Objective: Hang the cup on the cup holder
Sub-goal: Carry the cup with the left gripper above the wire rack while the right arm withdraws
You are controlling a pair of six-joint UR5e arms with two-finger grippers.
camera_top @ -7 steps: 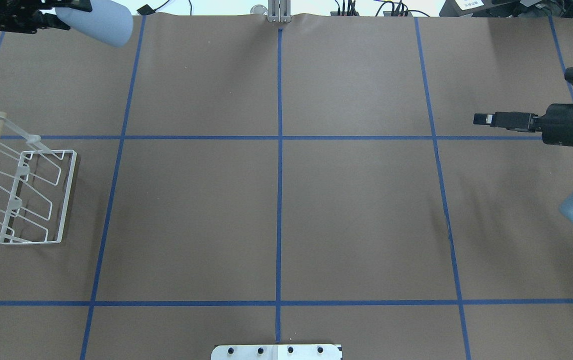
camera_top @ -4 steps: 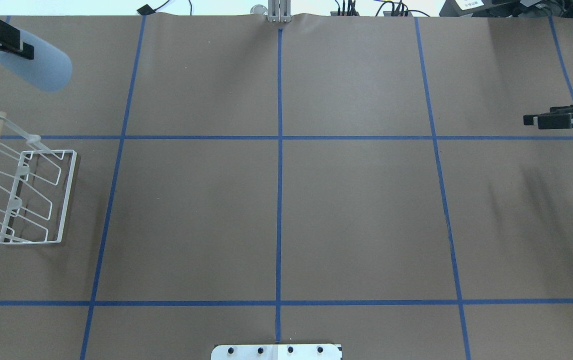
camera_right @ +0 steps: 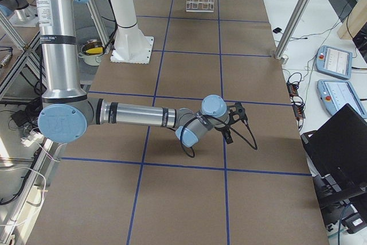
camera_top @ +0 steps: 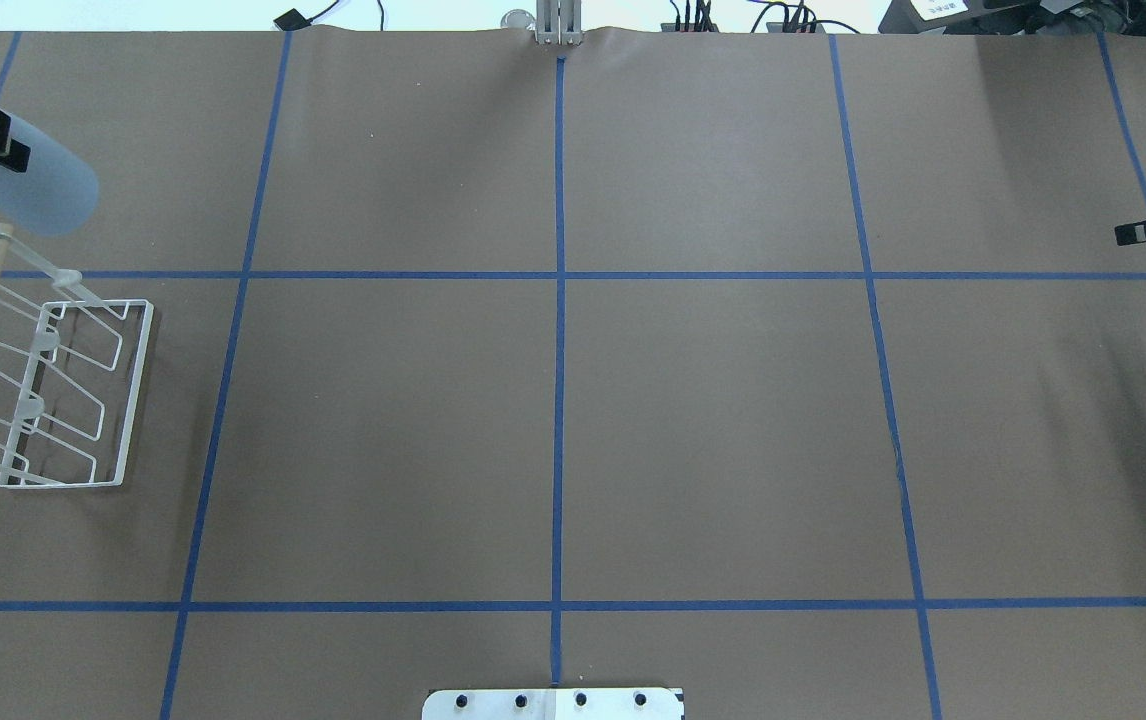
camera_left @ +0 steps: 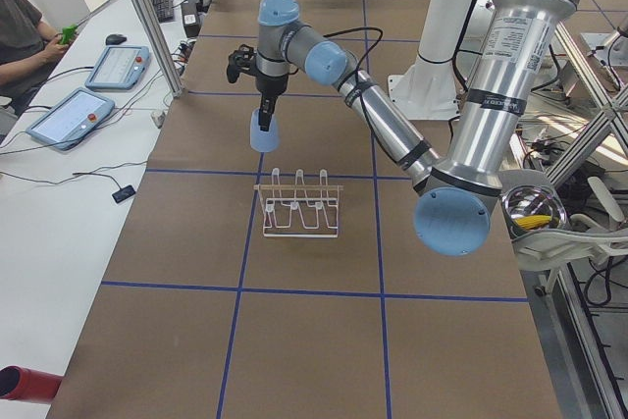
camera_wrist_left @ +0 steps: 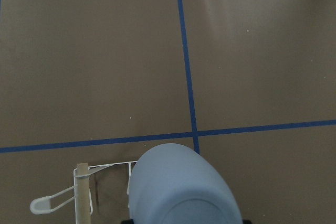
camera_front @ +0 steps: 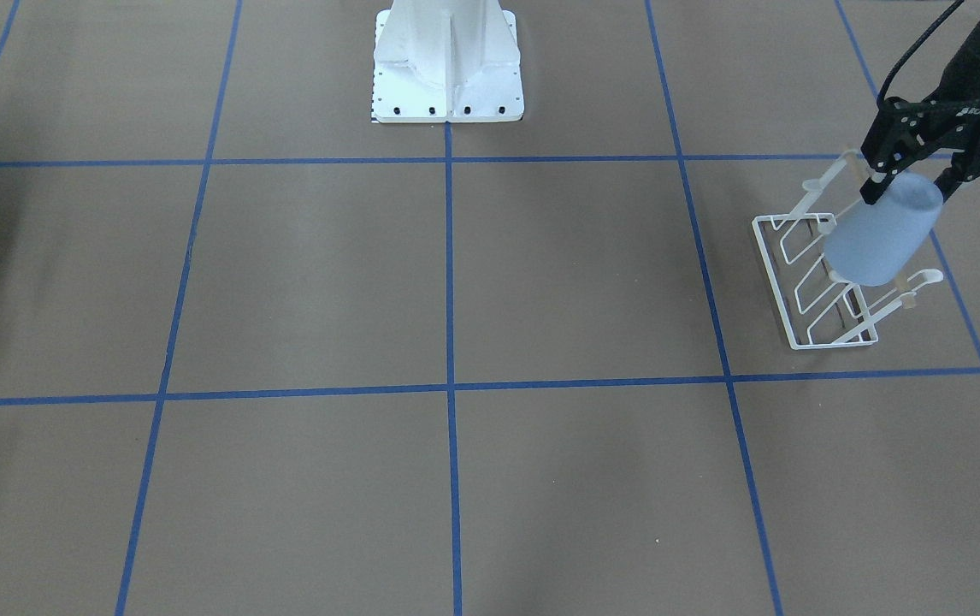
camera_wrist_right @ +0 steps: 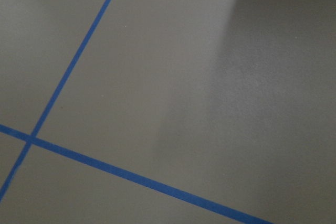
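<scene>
The pale lavender-blue cup [camera_front: 882, 231] hangs from my left gripper [camera_front: 909, 181], which is shut on its upper end; the cup's rounded end points down and outward. It hangs in the air above the far end of the white wire cup holder [camera_front: 813, 295], apart from the pegs. In the overhead view the cup [camera_top: 41, 186] sits just beyond the tan rod of the holder [camera_top: 73, 400]. The left wrist view shows the cup [camera_wrist_left: 181, 187] over a rack corner [camera_wrist_left: 81, 195]. Only a dark tip of my right gripper [camera_top: 1133, 235] shows in the overhead view; I cannot tell its state.
The white robot pedestal base [camera_front: 447, 64] stands at the robot's side of the table. Blue tape lines [camera_top: 559, 300] cross the brown table cover. Tablets and an operator [camera_left: 25, 26] are beside the table's far edge.
My left gripper has carried the cup leftward and back toward the cup holder. My right arm has withdrawn to the right until only its tip shows in the overhead view.
</scene>
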